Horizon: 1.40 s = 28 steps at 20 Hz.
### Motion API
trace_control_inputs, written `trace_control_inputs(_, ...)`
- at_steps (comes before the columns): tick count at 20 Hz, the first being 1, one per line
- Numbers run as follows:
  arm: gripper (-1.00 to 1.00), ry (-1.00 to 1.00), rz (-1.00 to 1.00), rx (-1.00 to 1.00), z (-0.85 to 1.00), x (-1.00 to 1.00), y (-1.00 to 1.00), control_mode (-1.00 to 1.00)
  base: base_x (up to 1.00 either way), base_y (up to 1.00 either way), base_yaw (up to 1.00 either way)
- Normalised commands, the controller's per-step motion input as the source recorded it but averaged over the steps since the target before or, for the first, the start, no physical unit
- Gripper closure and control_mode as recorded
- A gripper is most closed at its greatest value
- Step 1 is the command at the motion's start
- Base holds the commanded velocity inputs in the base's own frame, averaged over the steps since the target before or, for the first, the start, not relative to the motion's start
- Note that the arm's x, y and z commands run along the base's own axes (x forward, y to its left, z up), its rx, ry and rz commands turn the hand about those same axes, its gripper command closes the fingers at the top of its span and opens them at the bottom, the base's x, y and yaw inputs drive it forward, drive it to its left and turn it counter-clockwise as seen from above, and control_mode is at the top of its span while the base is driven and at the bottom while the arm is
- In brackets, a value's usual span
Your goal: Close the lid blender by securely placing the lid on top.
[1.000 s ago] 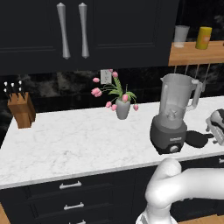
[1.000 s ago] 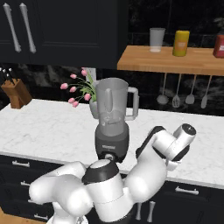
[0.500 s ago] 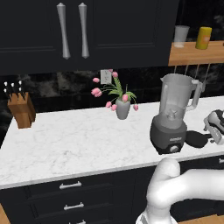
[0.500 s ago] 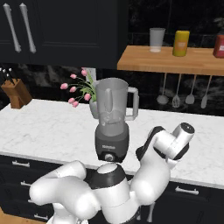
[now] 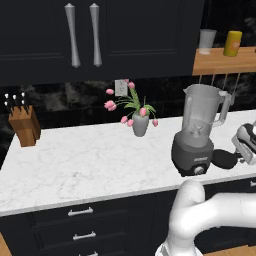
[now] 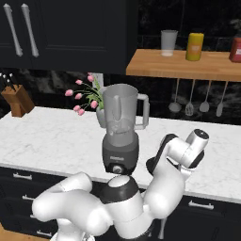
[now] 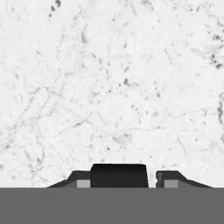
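The lid (image 5: 223, 159) lies flat on the marble counter (image 5: 90, 160), just beside the blender (image 5: 197, 131) base, on the side where the arm reaches in. In the hand view a black block, probably the lid's edge, sits between the two dark fingertips (image 7: 169, 178) of the gripper (image 7: 122, 179), but whether they are pressing on it or merely straddling it I cannot tell.

As a small rigid domed disc, it is likely light and smooth, so a pinch across its rim seems the surest hold. The clear jar, open at the top, stands upright beyond the gripper.

In the right base view the wrist hides most of the lid. The tulip vase (image 5: 140, 123) and knife block (image 5: 24, 125) stand well away, past the blender.
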Motion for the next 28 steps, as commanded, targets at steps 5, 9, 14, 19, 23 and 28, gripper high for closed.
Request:
trace_control_inputs(5,1.0,0.05,0.01,0.0,0.12,-0.17,0.0,-1.0,0.0,0.0,0.0)
trace_control_inputs(9,1.0,-0.01,0.0,0.0,0.92,-0.76,0.0,-1.0,0.0,0.0,0.0)
trace_control_inputs(14,1.0,-0.07,0.0,0.0,1.0,-0.94,0.0,-1.0,0.0,0.0,0.0)
trace_control_inputs(19,1.0,-0.14,0.0,0.0,1.0,-0.97,0.0,-1.0,0.0,0.0,0.0)
trace_control_inputs(23,1.0,-0.1,0.0,0.0,1.0,-0.75,0.19,-1.0,0.0,0.0,0.0)
trace_control_inputs(28,1.0,-0.01,0.0,0.0,1.0,-0.41,0.53,-1.0,0.0,0.0,0.0)
